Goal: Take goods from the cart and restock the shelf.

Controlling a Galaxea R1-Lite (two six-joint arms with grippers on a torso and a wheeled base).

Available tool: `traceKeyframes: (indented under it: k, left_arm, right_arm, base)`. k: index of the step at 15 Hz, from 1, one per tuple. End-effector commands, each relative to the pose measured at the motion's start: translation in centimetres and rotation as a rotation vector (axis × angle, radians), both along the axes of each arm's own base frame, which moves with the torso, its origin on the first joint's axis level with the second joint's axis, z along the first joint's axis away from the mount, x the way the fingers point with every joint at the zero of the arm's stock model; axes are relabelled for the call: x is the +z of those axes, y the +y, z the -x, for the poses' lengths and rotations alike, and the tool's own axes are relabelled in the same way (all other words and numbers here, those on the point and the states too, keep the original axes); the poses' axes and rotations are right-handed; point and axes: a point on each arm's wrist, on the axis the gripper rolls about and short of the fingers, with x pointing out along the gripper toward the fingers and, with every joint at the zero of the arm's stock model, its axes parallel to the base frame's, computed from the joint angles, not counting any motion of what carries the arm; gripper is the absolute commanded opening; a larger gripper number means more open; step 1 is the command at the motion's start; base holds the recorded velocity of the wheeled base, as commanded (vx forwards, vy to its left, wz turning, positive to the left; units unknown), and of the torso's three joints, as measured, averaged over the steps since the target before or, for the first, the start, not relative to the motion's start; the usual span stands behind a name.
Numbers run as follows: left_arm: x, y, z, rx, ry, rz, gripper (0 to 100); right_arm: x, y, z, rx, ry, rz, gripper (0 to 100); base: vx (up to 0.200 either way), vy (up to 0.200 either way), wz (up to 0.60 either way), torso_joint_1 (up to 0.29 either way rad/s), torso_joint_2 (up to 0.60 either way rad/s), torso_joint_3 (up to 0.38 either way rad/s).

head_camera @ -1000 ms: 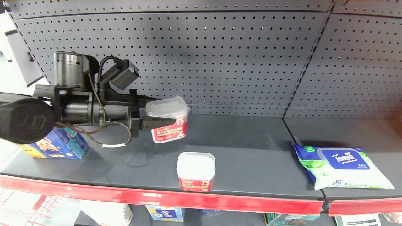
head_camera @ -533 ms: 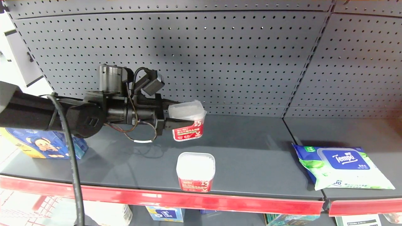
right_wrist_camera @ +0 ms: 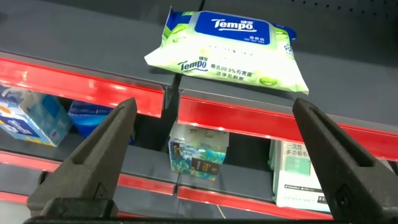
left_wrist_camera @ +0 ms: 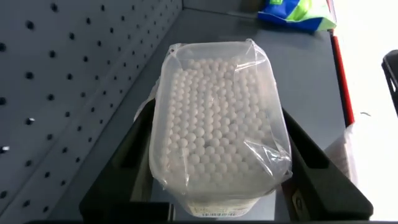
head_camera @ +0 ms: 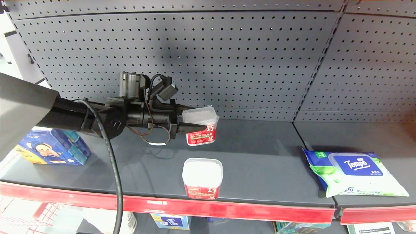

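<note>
The left arm reaches level across the shelf (head_camera: 260, 156) from the robot's left, wrist straight, with its end effector (head_camera: 199, 117) pointing toward the shelf's middle and clamped on the sides of a cotton swab tub (head_camera: 200, 128). In the left wrist view the two dark fingers (left_wrist_camera: 134, 149) press against both long sides of that tub (left_wrist_camera: 217, 118), which is tilted slightly. It sits near the pegboard back wall (head_camera: 227, 65), low over the shelf; whether its base touches the surface is hard to tell from here. A second tub (head_camera: 202, 177) stands upright at the front, just behind the red edge strip (head_camera: 227, 209), directly in front of the held one with bare shelf between them. A blue box (head_camera: 53, 151) lies at the left end under the arm, and a wet wipes pack (head_camera: 354, 172) lies flat on the right, well apart from both tubs. The right end effector (right_wrist_camera: 214, 102) hangs with its fingers spread wide before the shelf front, below the wipes pack (right_wrist_camera: 230, 46).
</note>
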Motion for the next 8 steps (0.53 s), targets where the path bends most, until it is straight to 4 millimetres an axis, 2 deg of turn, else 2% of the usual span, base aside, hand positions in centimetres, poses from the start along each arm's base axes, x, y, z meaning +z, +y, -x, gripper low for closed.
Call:
traceKeyframes:
  k: [1, 8]
  left_arm:
    - [-0.6, -0.1, -0.3, -0.009, 0.016, -0.001, 0]
    - [-1.9, -0.4, -0.9, -0.058, 0.018, 0.018, 0]
  right_arm:
    - [0.2, 0.0, 0.0, 0.000, -0.004, -0.001, 100]
    - [0.5, 0.0, 0.1, -0.005, -0.014, 0.000, 100]
  base:
    - [0.000, 0.000, 0.00, 0.000, 0.00, 0.000]
    - [0.000, 0.000, 0.00, 0.000, 0.00, 0.000]
